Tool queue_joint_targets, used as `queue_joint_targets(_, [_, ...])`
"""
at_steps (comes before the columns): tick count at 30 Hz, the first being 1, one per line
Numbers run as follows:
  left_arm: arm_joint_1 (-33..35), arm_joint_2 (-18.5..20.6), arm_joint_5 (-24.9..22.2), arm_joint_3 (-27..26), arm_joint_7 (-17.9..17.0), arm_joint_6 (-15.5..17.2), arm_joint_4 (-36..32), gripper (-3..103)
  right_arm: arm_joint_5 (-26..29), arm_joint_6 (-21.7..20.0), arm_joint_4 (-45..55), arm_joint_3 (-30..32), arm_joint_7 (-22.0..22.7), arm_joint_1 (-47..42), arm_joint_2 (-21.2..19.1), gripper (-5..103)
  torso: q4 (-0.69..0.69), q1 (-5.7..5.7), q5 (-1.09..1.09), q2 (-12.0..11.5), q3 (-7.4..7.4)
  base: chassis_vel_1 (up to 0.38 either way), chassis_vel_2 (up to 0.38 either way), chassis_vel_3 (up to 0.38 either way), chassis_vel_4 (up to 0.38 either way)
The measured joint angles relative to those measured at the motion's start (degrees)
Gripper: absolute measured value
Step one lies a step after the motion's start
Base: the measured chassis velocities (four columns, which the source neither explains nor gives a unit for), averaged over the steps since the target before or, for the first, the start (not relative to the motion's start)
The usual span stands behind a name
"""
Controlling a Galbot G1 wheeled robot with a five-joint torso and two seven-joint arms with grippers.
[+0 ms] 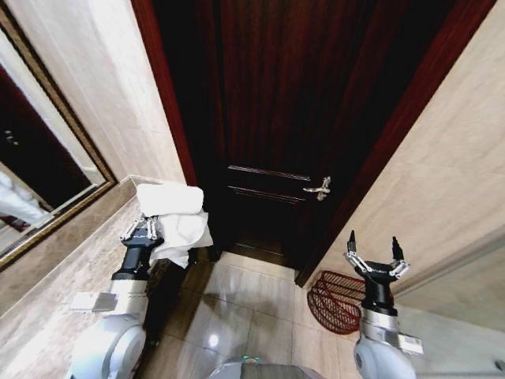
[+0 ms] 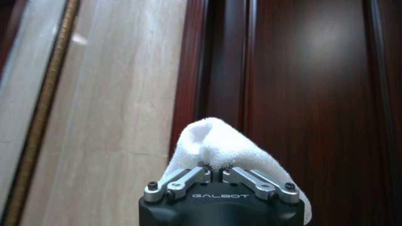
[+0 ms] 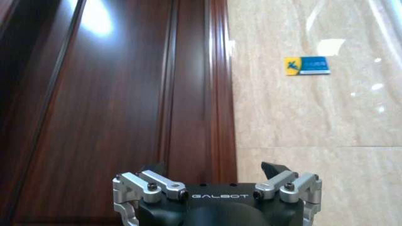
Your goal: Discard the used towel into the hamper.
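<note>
With my left gripper (image 1: 142,230) clamped on the white towel (image 1: 175,219) and right gripper (image 1: 376,257) spread empty, I should carry it across, centred above the red hamper (image 1: 335,302) at the right wall's foot.

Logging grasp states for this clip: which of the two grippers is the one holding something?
The left gripper, shut on the white towel that drapes over it. The right gripper is open and empty, raised above the hamper.
</note>
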Motion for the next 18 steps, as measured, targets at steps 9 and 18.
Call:
queue_joint_targets(9, [0.03, 0.13, 0.20, 0.23, 0.07, 0.00, 0.00, 4, -0.11, 0.00, -0.06, 0.09, 0.20, 0.23, -0.08, 100, 0.00, 0.00, 0.00, 0.01, 0.00, -0.075, -0.076, -0.065, -0.081])
queue_joint_targets(18, [0.49, -0.16, 0.99, 0.93, 0.38, -0.13, -0.01, 4, -0.08, 0.00, 0.12, 0.19, 0.20, 0.22, -0.19, 100, 0.00, 0.01, 0.00, 0.01, 0.00, -0.118, -0.114, -0.108, -0.107])
